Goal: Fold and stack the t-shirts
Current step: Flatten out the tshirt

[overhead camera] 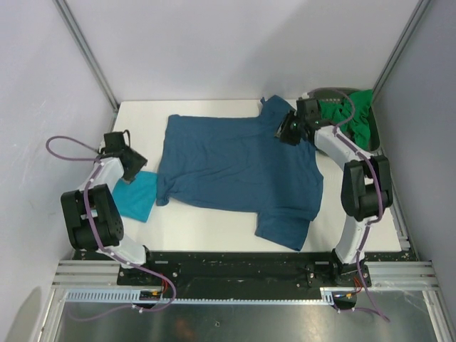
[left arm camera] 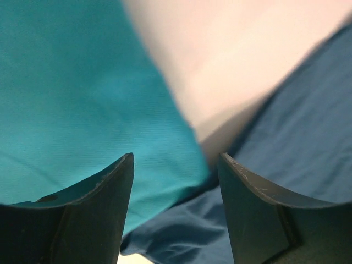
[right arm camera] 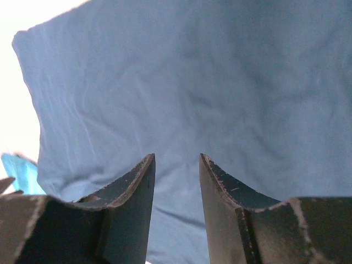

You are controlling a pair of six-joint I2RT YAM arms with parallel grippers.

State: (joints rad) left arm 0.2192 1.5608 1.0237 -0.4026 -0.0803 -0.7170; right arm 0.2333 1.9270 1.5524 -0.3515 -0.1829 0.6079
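Note:
A dark steel-blue t-shirt (overhead camera: pixel 239 171) lies spread flat across the middle of the white table. A folded turquoise t-shirt (overhead camera: pixel 135 198) sits at the left, touching the blue shirt's hem. My left gripper (overhead camera: pixel 137 169) hovers over that spot, open and empty. Its wrist view shows my left gripper (left arm camera: pixel 176 159) above the turquoise cloth (left arm camera: pixel 82 99) and the blue hem (left arm camera: pixel 308 137). My right gripper (overhead camera: pixel 281 133) stands open over the blue shirt's far right shoulder. In the right wrist view my right gripper (right arm camera: pixel 177 158) holds nothing, with blue cloth (right arm camera: pixel 192 82) below.
Bright green shirts (overhead camera: pixel 353 121) are heaped in a dark grey tray (overhead camera: pixel 326 92) at the back right corner. White walls and metal posts close in the table on three sides. Bare table (left arm camera: pixel 231 66) shows around the turquoise and blue shirts.

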